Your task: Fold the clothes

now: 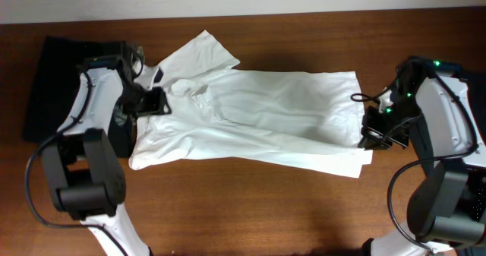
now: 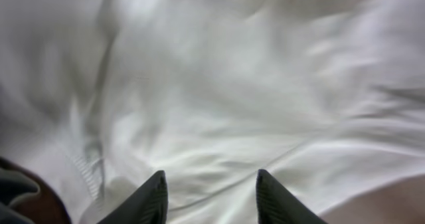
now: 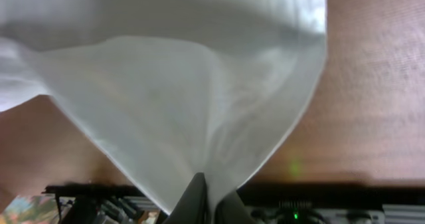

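Rumpled white T-shirt (image 1: pixel 273 112) spans worktop (image 1: pixel 250 210) centre. At hem end right gripper (image 3: pixel 207 192) clamped on cloth — fabric tents from it. At collar end left gripper (image 2: pixel 209 184) jaws apart, nothing pinched. Best: left pinches one shoulder layer, both pull evenly — flatten before folding.

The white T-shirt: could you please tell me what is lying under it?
Wooden table shows around the T-shirt, so it lies on that. Some black cloth sits by its left edge; whether any runs underneath is hidden.
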Available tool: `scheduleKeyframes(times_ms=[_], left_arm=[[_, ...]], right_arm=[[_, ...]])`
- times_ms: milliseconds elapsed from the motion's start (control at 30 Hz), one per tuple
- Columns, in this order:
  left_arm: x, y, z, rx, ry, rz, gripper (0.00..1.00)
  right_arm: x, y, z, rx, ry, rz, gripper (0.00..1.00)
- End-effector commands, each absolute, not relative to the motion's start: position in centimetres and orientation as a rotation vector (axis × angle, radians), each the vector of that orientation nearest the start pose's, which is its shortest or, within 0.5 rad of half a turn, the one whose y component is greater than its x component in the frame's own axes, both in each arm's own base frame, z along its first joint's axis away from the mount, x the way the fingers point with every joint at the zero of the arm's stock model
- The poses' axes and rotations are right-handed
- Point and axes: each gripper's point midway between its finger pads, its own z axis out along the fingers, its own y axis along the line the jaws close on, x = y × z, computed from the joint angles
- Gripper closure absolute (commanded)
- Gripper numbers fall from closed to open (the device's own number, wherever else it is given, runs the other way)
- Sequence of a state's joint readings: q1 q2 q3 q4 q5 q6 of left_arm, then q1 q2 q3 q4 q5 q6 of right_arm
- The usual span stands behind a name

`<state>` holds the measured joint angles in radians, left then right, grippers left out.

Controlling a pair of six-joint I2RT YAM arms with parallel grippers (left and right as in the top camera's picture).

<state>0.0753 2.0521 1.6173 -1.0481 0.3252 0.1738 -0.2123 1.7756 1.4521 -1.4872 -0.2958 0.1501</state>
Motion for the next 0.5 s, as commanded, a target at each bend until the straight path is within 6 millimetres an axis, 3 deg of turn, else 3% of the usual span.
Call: scheduleKeyframes(times_ms=[0, 133, 300, 400, 433, 467], left_arm=[[43.1, -7.5, 9.4, 0.51, 2.779, -0.516, 0.44], [45.9, -11.0, 7.5, 0.652, 2.672, -0.433, 0.29], [47.4, -13.0, 3.0, 0.706, 2.665, -0.426, 0.29], [47.7, -13.1, 1.8, 0.708, 2.666, -0.428, 0.56], [47.7, -13.1, 1.9, 0.707, 2.667, -0.428, 0.8], [47.8, -13.1, 2.2, 0.707, 2.666, -0.426, 0.97]], right_arm=[[28.5, -0.7, 12.3, 0.634, 3.213, 0.461, 0.94], [29.4, -0.9, 12.1, 0.649, 3.173, 0.449, 0.93], [30.3, -1.1, 12.0, 0.635, 3.141, 0.443, 0.89], [30.7, -1.2, 11.9, 0.628, 3.125, 0.44, 0.88], [30.9, -1.2, 11.8, 0.626, 3.12, 0.439, 0.86], [31.0, -1.3, 11.6, 0.627, 3.121, 0.432, 0.85]])
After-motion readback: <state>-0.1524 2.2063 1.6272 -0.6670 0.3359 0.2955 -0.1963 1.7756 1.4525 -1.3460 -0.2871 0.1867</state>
